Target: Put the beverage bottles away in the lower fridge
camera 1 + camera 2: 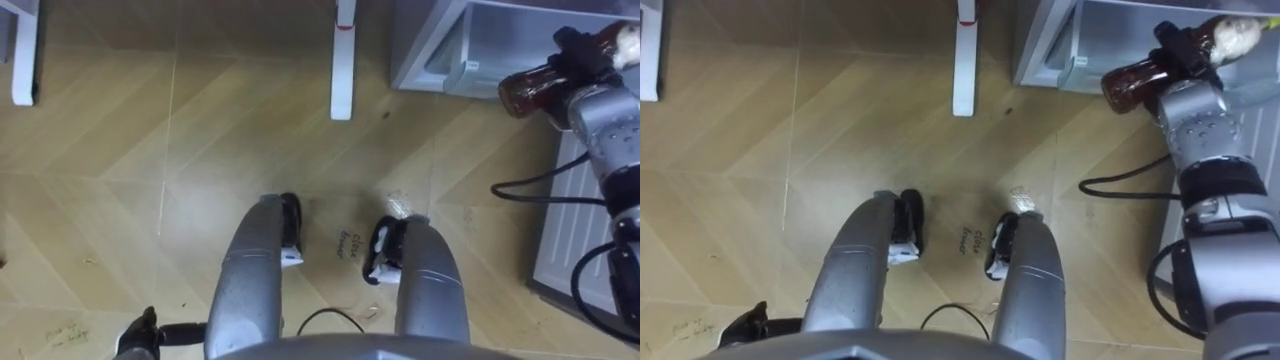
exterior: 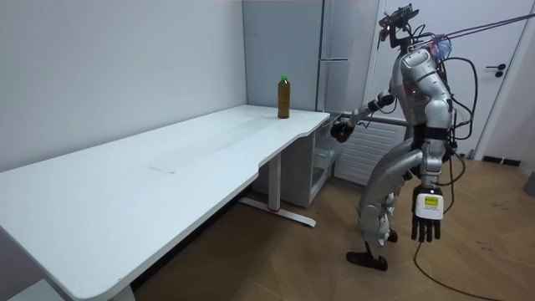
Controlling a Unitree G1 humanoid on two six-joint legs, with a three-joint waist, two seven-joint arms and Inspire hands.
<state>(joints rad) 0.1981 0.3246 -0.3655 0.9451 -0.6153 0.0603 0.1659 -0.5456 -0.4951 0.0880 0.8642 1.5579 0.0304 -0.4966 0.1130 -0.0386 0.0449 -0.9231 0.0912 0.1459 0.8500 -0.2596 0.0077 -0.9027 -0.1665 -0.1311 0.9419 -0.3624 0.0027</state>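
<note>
Left eye, drink in hand: brown bottle point(image 1: 525, 92) in the upper right of frame, my right hand point(image 1: 572, 58) curled round its middle
Left eye, axis: bottle near level, base pointing frame-left, at the edge of the open lower fridge point(image 1: 430, 30); right arm is nearer
Left eye, left hand point(image 1: 140, 333): lower left corner, idle
Room view, left hand: hangs at frame lower right, fingers straight and loose
Room view, second bottle point(image 2: 283, 96): upright on the table point(image 2: 209, 150), upper centre, not yet fetched
Hidden: fridge interior cut off at frame top, shelf room unclear to me
</note>
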